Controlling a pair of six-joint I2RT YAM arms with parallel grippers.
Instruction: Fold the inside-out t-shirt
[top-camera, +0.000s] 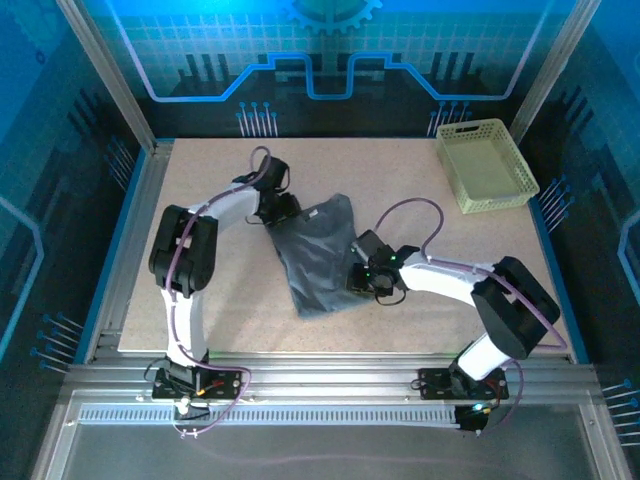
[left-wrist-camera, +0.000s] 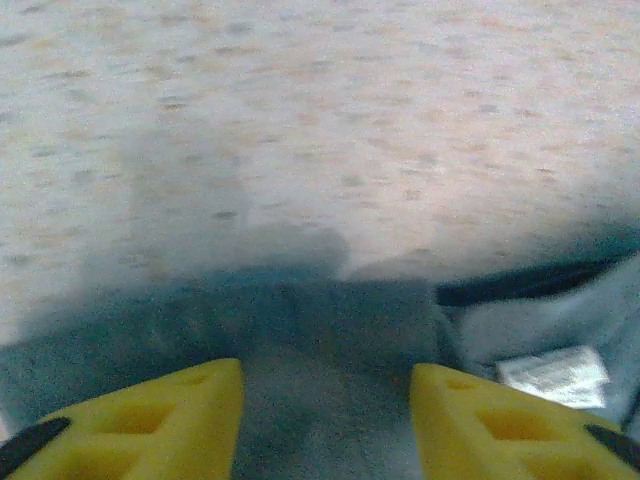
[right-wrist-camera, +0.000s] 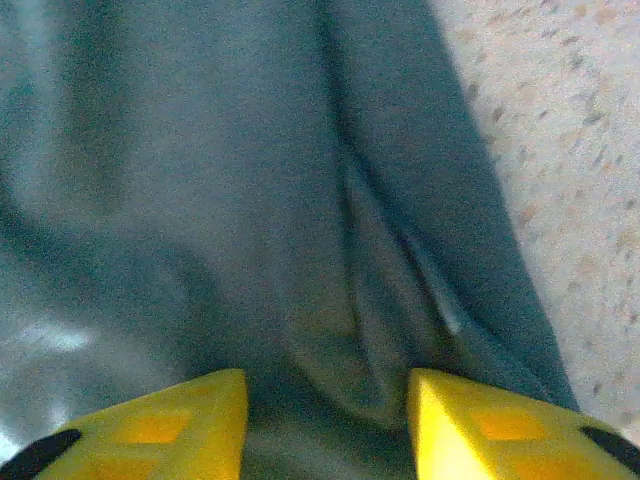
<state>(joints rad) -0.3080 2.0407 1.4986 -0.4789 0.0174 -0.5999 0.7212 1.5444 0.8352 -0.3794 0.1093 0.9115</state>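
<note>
The left gripper (left-wrist-camera: 325, 367) is hovering open at the shirt's (top-camera: 315, 260) far-left corner, the right gripper (right-wrist-camera: 326, 374) open at its near-right edge, and we are judging both equally close.

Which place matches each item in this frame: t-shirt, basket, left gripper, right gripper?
Items:
1. t-shirt
2. basket
3. left gripper
4. right gripper

Places:
A. far right corner of the table
B. at the shirt's far left edge
C. at the shirt's right edge
D. crumpled mid-table between the arms

Pairs: 1-D, 2-A, 3-B, 4-C
</note>
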